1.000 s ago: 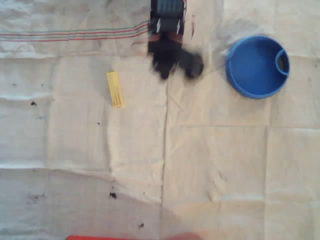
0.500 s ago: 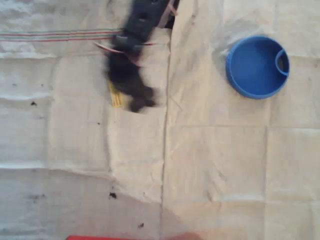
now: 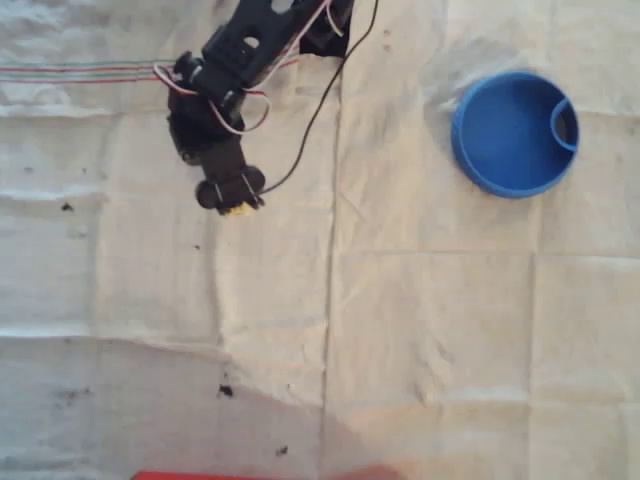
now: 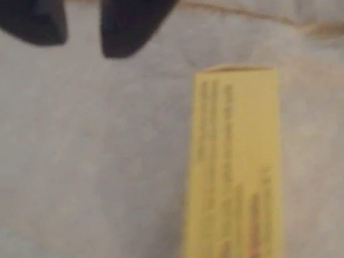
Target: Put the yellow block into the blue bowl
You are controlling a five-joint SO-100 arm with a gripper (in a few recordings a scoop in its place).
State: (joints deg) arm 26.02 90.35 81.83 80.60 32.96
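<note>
The yellow block (image 4: 237, 171) lies flat on the pale cloth; in the wrist view it runs from the middle down to the bottom edge, printed side up. My gripper (image 4: 84, 44) is at the top left of that view, its two dark fingertips a narrow gap apart with only cloth between them, left of and above the block's end. In the overhead view my gripper (image 3: 232, 195) hangs over the block, of which a small yellow tip (image 3: 236, 209) shows. The blue bowl (image 3: 505, 135) sits empty at the upper right, far from the gripper.
A black cable (image 3: 320, 110) trails from the arm across the cloth. A striped band (image 3: 80, 72) crosses the cloth at upper left. A red object (image 3: 190, 476) shows at the bottom edge. Creases and dark specks mark the cloth.
The arm has swung from the top centre leftward and come over the yellow block, now covering most of it. The block and the bowl have not moved.
</note>
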